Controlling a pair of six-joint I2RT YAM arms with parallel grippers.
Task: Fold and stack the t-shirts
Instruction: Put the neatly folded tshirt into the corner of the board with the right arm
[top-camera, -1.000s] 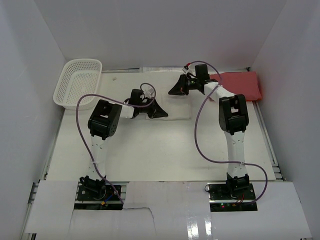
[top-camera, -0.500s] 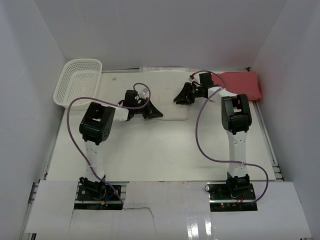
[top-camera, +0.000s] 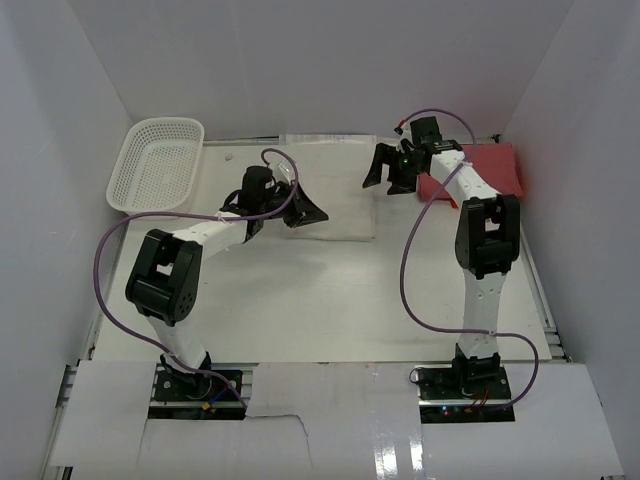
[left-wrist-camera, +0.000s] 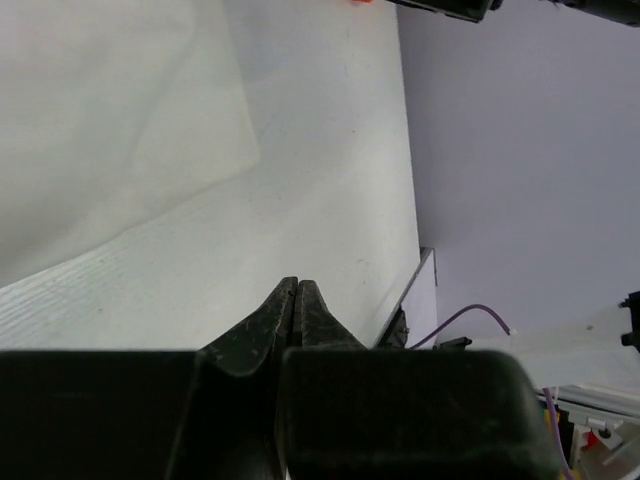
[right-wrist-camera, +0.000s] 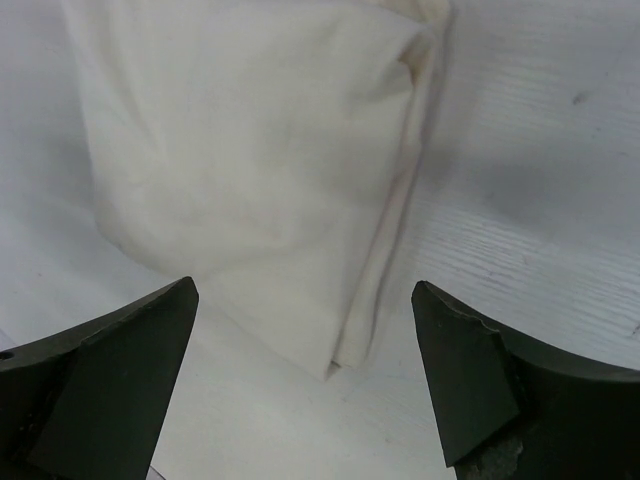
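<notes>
Basket (top-camera: 165, 123): white mesh one, far left corner of the counter (top-camera: 300, 300).
Cream shirt (top-camera: 340, 195): folded flat, middle of the counter toward the far edge.
Red shirt (top-camera: 503, 170): folded, far right corner, apart from the cream one.
Left claw (left-wrist-camera: 295, 300): clenched on nothing, by the cream shirt's near left corner.
Right claw (right-wrist-camera: 303, 290): released, fingers spread wide over the cream shirt's right edge, holding nothing.
</notes>
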